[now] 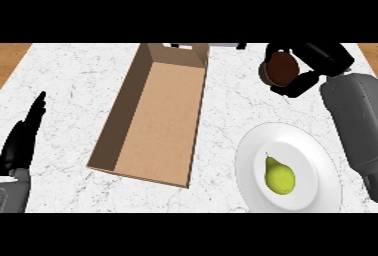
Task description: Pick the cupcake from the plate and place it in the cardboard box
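Observation:
My right hand (314, 60) is at the upper right of the head view, its black fingers curled round the brown cupcake (280, 69), which it holds above the counter beyond the plate. The white plate (255, 155) lies at the lower right with only a green pear (279, 176) on it. An open cardboard box (155, 115), long and empty, sits in the middle, to the left of the cupcake. My left hand (22, 142) rests at the left edge, fingers straight and pointing up.
The counter is white marble (66, 80) with wooden strips at its far left and right corners. Small dark and white objects (221, 46) show at the top edge behind the box.

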### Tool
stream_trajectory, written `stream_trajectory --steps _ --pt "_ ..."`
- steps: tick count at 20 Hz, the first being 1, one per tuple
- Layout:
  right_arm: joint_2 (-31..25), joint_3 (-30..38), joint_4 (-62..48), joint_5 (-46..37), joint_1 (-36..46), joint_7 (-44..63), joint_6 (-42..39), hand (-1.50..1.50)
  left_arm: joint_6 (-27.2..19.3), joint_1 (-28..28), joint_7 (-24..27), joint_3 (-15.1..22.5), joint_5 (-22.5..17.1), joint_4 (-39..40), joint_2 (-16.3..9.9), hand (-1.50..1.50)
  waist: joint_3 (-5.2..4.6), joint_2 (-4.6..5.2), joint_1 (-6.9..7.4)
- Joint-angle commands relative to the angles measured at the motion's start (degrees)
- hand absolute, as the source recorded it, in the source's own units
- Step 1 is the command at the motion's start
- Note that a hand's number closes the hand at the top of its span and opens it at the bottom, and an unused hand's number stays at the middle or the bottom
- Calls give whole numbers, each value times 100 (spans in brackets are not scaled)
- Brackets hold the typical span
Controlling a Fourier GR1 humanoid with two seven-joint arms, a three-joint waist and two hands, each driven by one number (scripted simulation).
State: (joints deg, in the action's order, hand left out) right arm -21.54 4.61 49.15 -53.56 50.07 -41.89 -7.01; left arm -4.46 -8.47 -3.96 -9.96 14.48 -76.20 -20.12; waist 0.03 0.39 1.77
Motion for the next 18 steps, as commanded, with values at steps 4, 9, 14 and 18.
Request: stream_trajectory --steps 4,9,14,18 --pt "503 15 41 386 634 -170 -301 150 70 16 -120 -140 -43 -28 -57 0 -3 -31 -107" --pt "1085 50 -102 740 1308 571 -1137 150 -64 612 372 3 47 -143 218 0 -8 -35 -54" --pt "1665 194 77 1070 1643 1563 -1485 150 75 265 -147 -44 42 -348 53 0 -3 -52 -119" --pt "2129 -164 -198 1484 1976 2284 -1107 150 -118 171 -267 112 193 -390 283 0 -4 -43 -48"
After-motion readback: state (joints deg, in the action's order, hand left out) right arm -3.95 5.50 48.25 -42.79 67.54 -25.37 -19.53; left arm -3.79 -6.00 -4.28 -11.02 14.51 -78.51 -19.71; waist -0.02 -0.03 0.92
